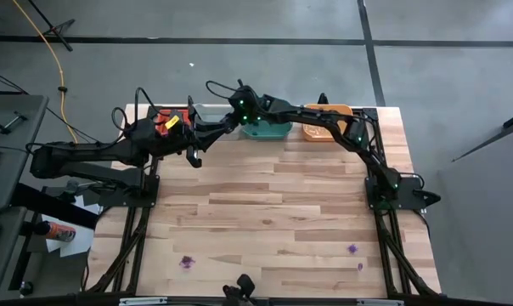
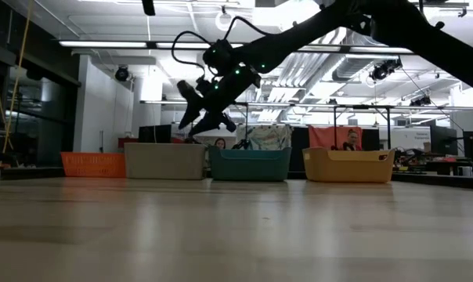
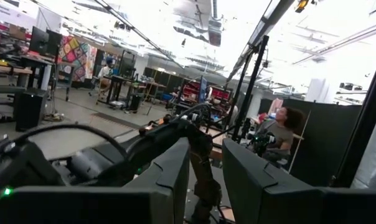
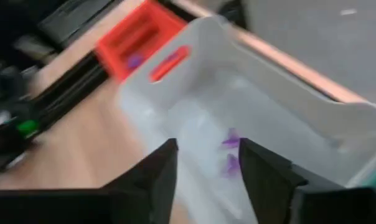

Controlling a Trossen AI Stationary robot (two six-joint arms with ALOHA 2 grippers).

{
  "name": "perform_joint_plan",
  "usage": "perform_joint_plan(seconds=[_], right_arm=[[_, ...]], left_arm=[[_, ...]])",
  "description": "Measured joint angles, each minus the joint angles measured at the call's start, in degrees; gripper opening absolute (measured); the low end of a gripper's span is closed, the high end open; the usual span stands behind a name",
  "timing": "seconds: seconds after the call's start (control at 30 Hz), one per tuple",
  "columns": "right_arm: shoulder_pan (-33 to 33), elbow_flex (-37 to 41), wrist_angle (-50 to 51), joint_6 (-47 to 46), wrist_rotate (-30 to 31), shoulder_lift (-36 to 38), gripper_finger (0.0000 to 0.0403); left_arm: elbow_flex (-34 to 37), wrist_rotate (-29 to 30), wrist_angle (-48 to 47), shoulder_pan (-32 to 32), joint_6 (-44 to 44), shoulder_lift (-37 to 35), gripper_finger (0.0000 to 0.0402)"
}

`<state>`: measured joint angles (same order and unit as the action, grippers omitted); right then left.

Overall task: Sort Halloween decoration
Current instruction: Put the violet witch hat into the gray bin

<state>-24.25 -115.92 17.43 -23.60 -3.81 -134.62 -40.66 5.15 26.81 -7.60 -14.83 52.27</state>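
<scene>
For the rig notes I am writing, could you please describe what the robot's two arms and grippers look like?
Both arms are dark, jointed, with black cables looping off them. The right arm carries small green lights; the left arm shows a small yellow tag near its wrist. The right gripper and left gripper each have two flat, dark, wedge-shaped fingers.

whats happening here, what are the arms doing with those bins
The right pincer hangs open over the grey bin at the table's far edge, with small purple trinkets inside the bin just beyond its tips. The left pincer sits off to the side by the red bin, not holding anything visible. A few more purple trinkets lie on the near side of the table, waiting to be sorted.
</scene>
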Motion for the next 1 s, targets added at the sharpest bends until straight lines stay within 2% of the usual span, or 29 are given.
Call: perform_joint_plan(seconds=[0.1,0.17,0.37,0.47,0.57,0.67,0.83,1.0], right_arm=[[-0.93,-0.34,1.71,2.83,-7.69,0.86,0.0184],[-1.12,-0.34,4.73,5.94,-10.29,1.74,0.0191],[-0.01,0.27,16.02,17.85,-9.33,6.83,0.0193],[1.09,4.02,18.47,21.02,-9.32,10.91,0.0193],[2.2,13.07,16.52,23.3,-7.35,17.88,0.0193],[2.99,27.57,7.77,20.83,-4.71,28.0,0.0193],[5.68,51.89,-8.99,8.31,-3.93,46.85,0.0193],[12.67,68.09,-26.74,-5.08,-3.38,61.97,0.0193]], left_arm=[[-0.02,-0.02,0.0,0.0,0.0,0.0,0.0083],[-0.02,0.0,0.0,0.0,0.0,0.0,0.0083],[-0.07,0.0,-0.21,0.0,0.0,0.0,0.0083],[-0.07,0.0,-1.13,0.0,0.02,0.0,0.0083],[-0.07,0.0,-2.9,0.02,0.02,0.0,0.0083],[-0.07,0.0,-3.87,0.02,0.02,0.0,0.0083],[-0.07,0.01,-5.17,-0.02,0.18,0.0,0.0083],[-0.07,0.2,-6.15,-0.7,1.46,0.0,0.0083]])
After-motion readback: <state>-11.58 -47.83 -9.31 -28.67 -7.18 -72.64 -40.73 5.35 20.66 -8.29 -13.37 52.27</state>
